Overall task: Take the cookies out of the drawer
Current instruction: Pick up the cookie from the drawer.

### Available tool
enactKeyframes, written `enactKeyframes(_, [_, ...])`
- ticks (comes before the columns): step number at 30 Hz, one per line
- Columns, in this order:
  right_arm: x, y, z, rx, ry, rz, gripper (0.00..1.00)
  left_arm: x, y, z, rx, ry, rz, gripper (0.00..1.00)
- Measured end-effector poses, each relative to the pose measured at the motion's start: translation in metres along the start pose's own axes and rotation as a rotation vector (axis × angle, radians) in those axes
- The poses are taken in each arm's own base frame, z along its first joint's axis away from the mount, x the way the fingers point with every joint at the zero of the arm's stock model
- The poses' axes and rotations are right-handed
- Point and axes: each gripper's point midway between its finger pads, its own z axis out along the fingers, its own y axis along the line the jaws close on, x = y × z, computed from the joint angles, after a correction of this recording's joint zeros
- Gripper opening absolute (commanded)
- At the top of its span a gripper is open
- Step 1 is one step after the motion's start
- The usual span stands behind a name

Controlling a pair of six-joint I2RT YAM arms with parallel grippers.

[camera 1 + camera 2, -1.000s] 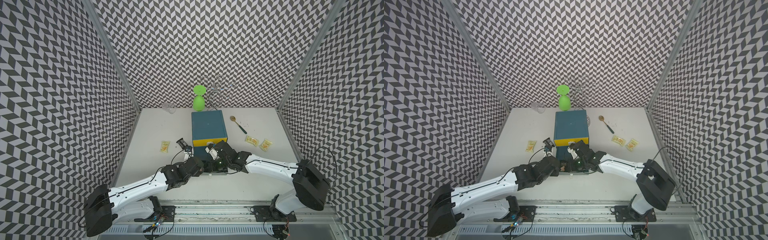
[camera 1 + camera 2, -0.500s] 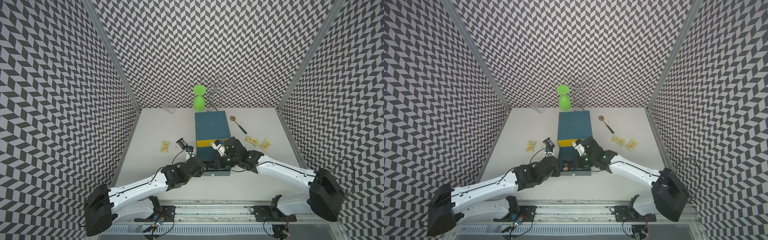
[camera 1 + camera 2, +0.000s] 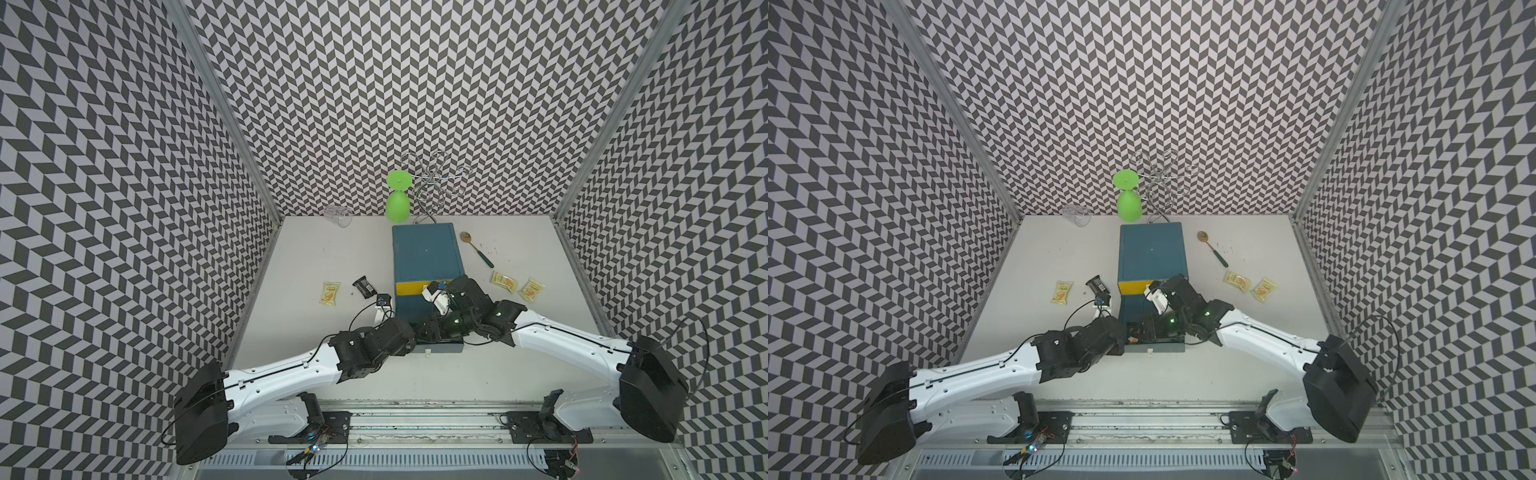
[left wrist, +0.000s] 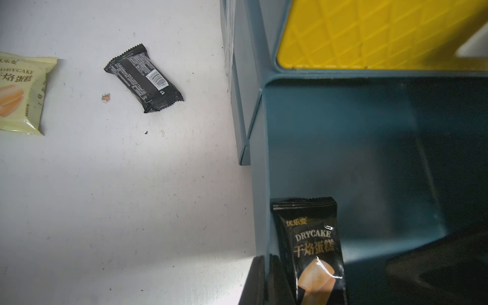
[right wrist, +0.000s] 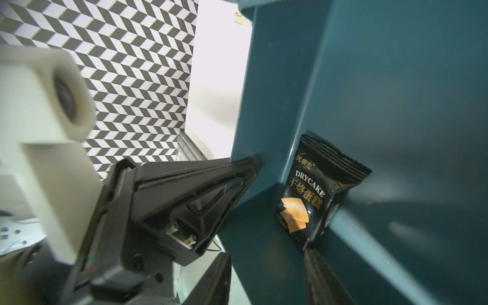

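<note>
Drawer (image 3: 446, 348): teal, pulled open; lower centre in both top views, its front edge and part of its inside showing there; inside walls plain teal in the wrist views.
Black packet inside (image 4: 314, 250): black wrapper with white "DRYCAKE" lettering and a tan biscuit picture; stands on edge, leaning against the drawer's side wall near a corner, printed face showing.
Black packet outside (image 3: 364, 286): lies flat on the bench (image 3: 332, 249), back side with barcode up, skewed; left of centre.
Pale yellow packet, left (image 3: 330, 293): flat, biscuit picture up, near the black packet outside, not touching.
Pale yellow packets, right (image 3: 504, 281) (image 3: 531, 289): two, flat, near each other but apart; right of centre.
</note>
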Motion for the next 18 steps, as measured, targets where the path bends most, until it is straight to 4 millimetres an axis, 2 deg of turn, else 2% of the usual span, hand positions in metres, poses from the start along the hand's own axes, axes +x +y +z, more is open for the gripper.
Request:
enactKeyframes(15, [0.01, -0.026, 0.036, 0.069, 0.069, 0.057, 0.51, 0.0, -0.001, 0.0, -0.011, -0.016, 0.004, 0.06])
enactKeyframes(18, [0.009, -0.023, 0.04, 0.055, 0.07, 0.068, 0.51, 0.0, 0.0, 0.001, -0.019, -0.021, 0.009, 0.06])
